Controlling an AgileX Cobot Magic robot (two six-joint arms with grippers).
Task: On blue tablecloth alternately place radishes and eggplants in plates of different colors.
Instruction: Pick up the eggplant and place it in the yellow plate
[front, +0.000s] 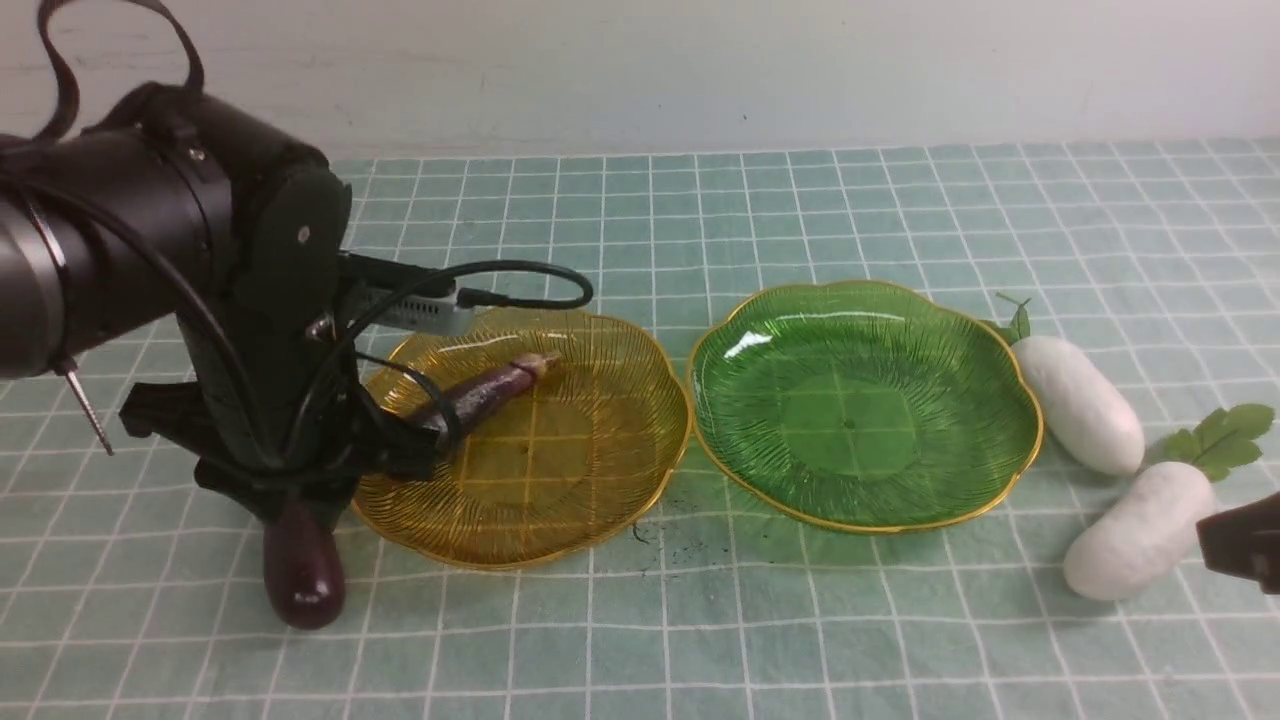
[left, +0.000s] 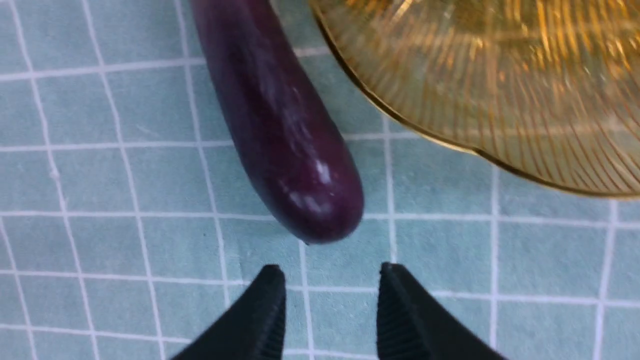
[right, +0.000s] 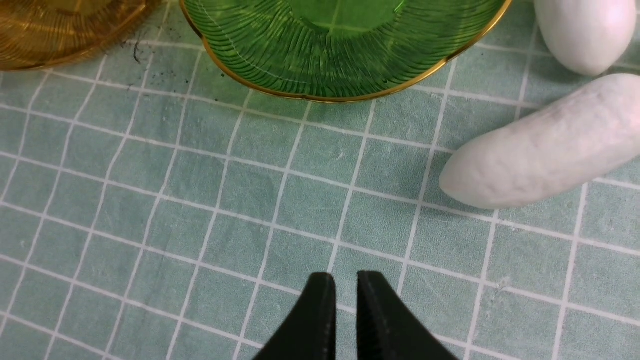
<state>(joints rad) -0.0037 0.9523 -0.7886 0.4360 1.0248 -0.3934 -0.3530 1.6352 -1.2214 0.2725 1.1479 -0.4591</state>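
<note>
Middle of the pale teal tablecloth (front: 800, 200) with thin white grid lines holds a translucent ribbed amber-yellow plate (front: 600, 480) with a gold rim. A green plate (front: 860, 420) of the same make stands just beside it at 3 o'clock. The first eggplant (front: 490, 390), slim, dark purple and tan-capped, lies inside the amber-yellow plate, in its 10 o'clock part. The second eggplant (front: 303, 580), also glossy dark purple, lies on the cloth at 8 o'clock of this plate, just beside the rim. The left gripper (left: 330, 272) is close to its rounded end, jaws released and apart, grasping nothing. Two smooth white oblong radishes with green leaves lie on the cloth. The far radish (front: 1080, 400) is at 3 o'clock of the green plate and the near radish (front: 1135, 535) at 4 o'clock. The right gripper (right: 341, 280) is near the latter, jaws almost together, grasping nothing.
</note>
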